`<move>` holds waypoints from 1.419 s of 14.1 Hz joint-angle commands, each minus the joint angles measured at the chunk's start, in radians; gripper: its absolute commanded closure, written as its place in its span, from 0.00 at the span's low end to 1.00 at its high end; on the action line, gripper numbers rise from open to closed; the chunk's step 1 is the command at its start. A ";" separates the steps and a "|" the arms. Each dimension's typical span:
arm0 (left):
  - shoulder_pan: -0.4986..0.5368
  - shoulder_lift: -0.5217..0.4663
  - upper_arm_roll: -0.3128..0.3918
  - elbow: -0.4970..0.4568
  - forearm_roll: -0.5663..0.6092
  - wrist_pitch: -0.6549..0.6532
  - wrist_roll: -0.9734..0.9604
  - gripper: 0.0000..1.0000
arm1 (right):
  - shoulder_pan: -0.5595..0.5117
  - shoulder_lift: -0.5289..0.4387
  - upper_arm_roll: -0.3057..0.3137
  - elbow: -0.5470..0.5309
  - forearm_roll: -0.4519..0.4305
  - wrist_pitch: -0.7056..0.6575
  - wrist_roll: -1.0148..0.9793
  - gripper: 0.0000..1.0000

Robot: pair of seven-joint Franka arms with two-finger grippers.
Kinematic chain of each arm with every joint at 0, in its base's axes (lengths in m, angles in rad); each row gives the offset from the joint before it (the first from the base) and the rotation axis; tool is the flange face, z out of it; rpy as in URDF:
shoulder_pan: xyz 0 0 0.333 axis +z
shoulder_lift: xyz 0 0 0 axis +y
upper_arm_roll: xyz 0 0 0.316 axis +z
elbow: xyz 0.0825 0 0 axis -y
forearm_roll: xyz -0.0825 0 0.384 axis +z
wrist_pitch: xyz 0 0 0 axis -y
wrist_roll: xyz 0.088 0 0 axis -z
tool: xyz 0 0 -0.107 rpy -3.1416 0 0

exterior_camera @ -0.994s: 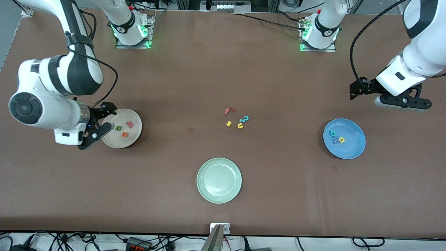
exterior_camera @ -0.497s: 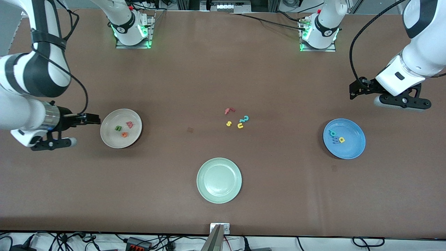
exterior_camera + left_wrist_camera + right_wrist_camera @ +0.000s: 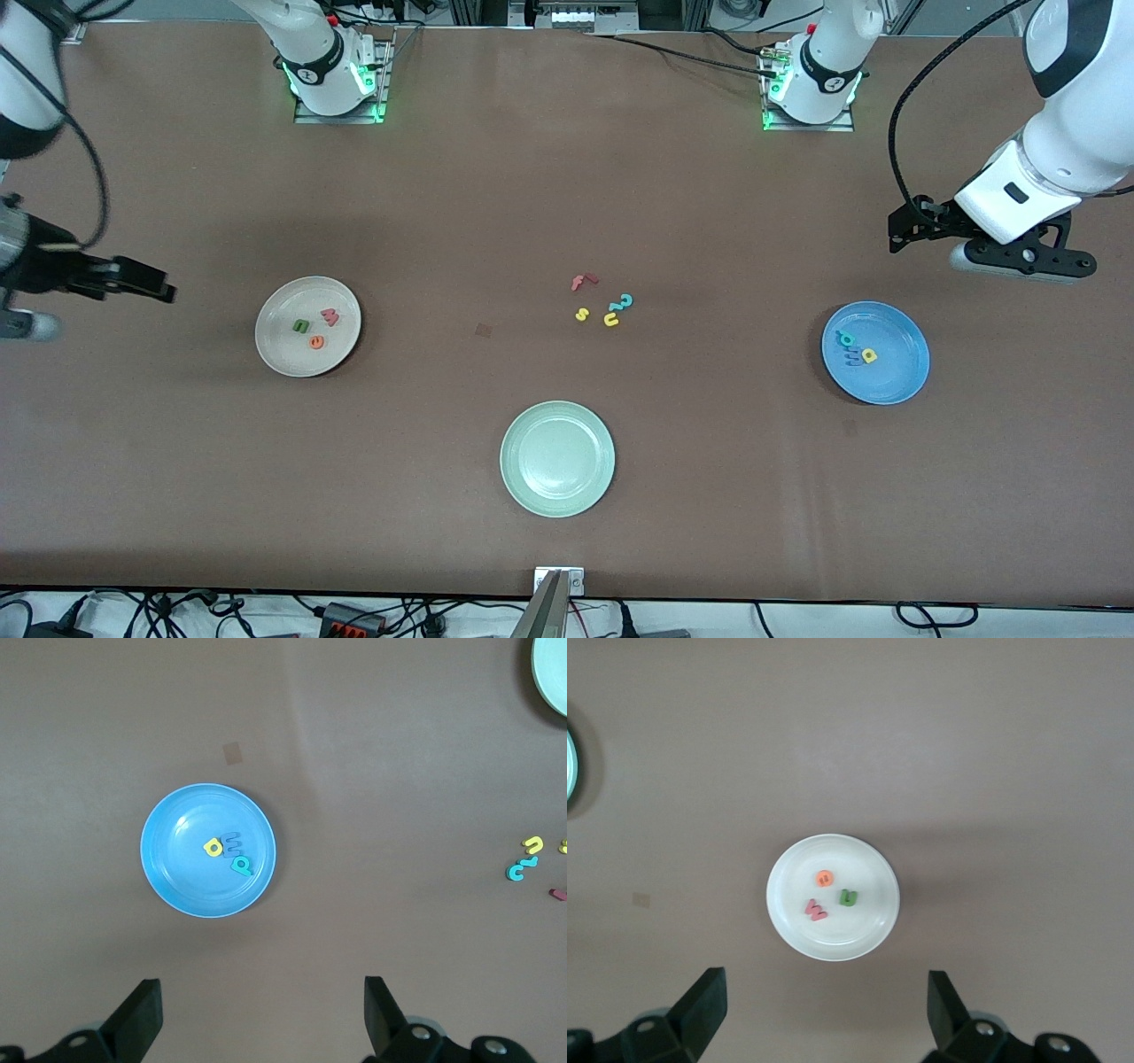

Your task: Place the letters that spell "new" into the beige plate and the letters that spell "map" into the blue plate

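Seemingly finished: n, e, w [image 3: 311,328] sit in the beige plate [image 3: 275,350], m, a, p [image 3: 856,349] in the blue plate [image 3: 904,377], left gripper [image 3: 263,1014] and right gripper [image 3: 827,1010] fingers wide open, empty, needing only retreat

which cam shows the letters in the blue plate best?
Left wrist view: it looks straight down on the blue plate, with the yellow, blue and teal letters distinct. Front view shows them tiny and bunched. Right wrist view misses them.
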 commanded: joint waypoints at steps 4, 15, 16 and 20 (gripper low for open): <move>0.005 0.013 -0.005 0.031 -0.008 -0.023 0.020 0.00 | -0.104 -0.080 0.116 -0.012 -0.088 -0.017 -0.034 0.00; 0.005 0.013 -0.008 0.029 -0.008 -0.024 0.022 0.00 | -0.105 -0.327 0.110 -0.376 -0.117 0.110 -0.017 0.00; 0.005 0.013 -0.008 0.029 -0.008 -0.024 0.022 0.00 | -0.105 -0.329 0.108 -0.379 -0.114 0.106 -0.014 0.00; 0.003 0.013 -0.014 0.031 0.008 -0.023 0.020 0.00 | -0.105 -0.346 0.108 -0.382 -0.110 0.054 -0.014 0.00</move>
